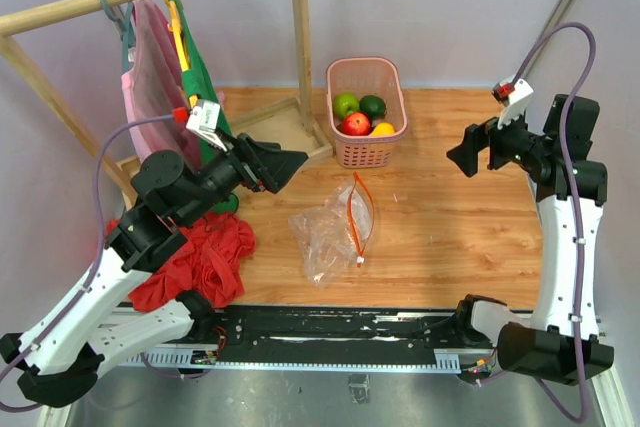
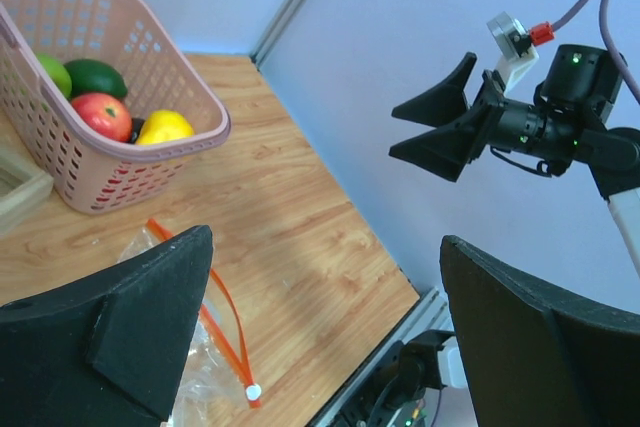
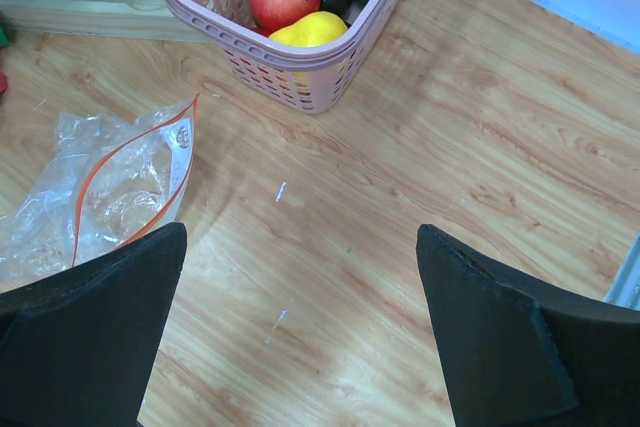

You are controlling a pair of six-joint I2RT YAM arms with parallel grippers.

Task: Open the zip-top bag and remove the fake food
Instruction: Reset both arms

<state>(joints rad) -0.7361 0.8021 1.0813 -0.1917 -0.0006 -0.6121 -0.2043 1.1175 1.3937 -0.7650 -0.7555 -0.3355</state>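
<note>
The left arm (image 1: 85, 297) and the right arm (image 1: 560, 247) are made the same way: smooth white links joined by rounded black housings. Each one stands on a black base (image 1: 545, 352). A thin lilac-grey cable (image 1: 583, 42) runs along each arm and ends in a small red plug (image 1: 503, 90) at a white camera bracket (image 1: 520, 104). The left gripper (image 1: 290, 165) and the right gripper (image 1: 463, 159) have matt black fingers (image 2: 130, 327) shaped like wedges. Small dark screws (image 1: 578, 244) are set in the right arm's white link. A tiny green light (image 2: 575, 59) shines on its black wrist housing.
</note>
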